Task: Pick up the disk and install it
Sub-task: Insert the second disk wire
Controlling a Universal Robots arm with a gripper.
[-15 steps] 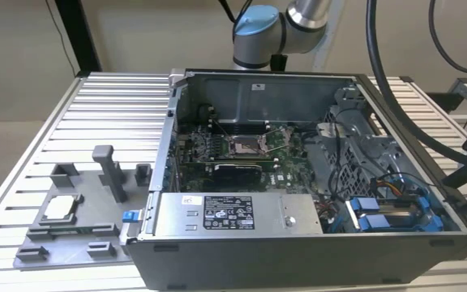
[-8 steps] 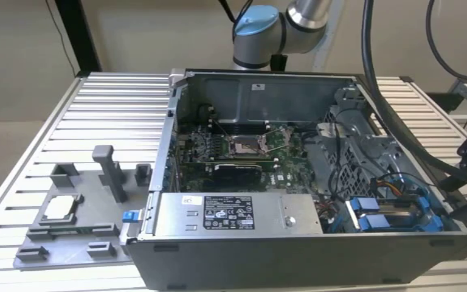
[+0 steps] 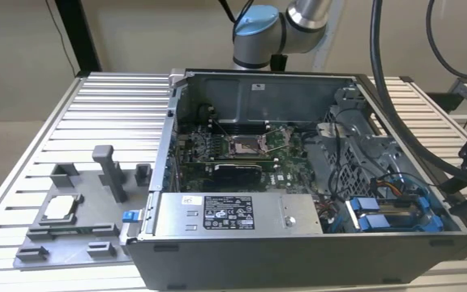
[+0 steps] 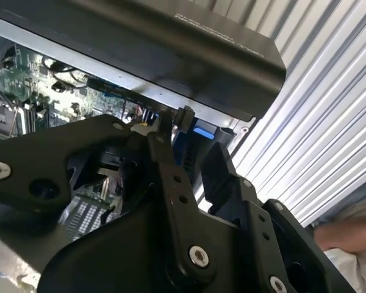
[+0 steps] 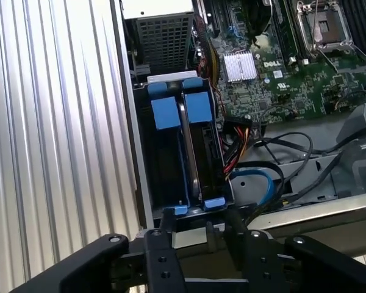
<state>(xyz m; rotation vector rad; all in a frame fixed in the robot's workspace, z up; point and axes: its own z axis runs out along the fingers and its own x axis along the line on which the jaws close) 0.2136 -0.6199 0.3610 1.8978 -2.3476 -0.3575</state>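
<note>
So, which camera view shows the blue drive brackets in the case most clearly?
The first wrist view: the blue brackets sit side by side in their bay, seen along their length, with the gripper at their near end. The exterior view shows them in the open case's corner. The second wrist view shows a blue sliver.
</note>
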